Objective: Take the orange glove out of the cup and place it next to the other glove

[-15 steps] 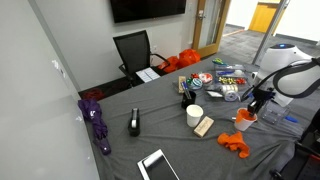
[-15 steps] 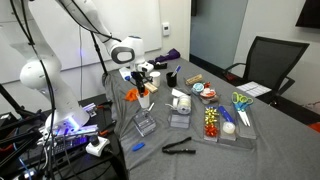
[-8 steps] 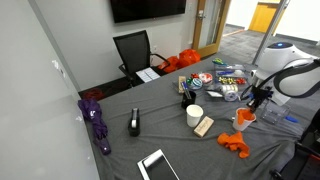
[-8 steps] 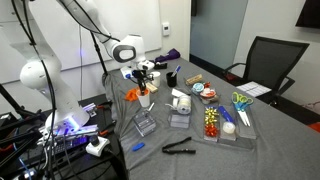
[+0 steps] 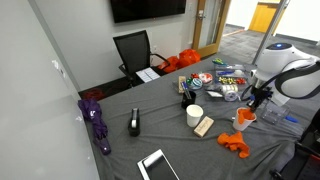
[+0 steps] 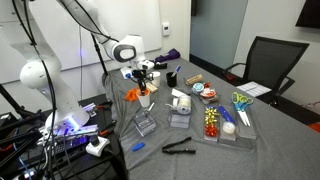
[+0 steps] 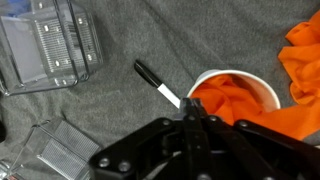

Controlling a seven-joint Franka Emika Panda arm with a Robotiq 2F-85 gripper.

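Observation:
A white paper cup holds a crumpled orange glove. In the wrist view it sits right of centre. The other orange glove lies on the grey cloth just beyond the cup, at the right edge. My gripper has its fingers pressed together with nothing between them. Its tips are over the cup's left rim. In both exterior views the gripper hovers just above the cup. The loose glove lies on the table beside the cup.
A black-and-white pen lies left of the cup. Clear plastic containers lie farther left. A white mug, wooden block, trays of small items and a purple umbrella are on the table.

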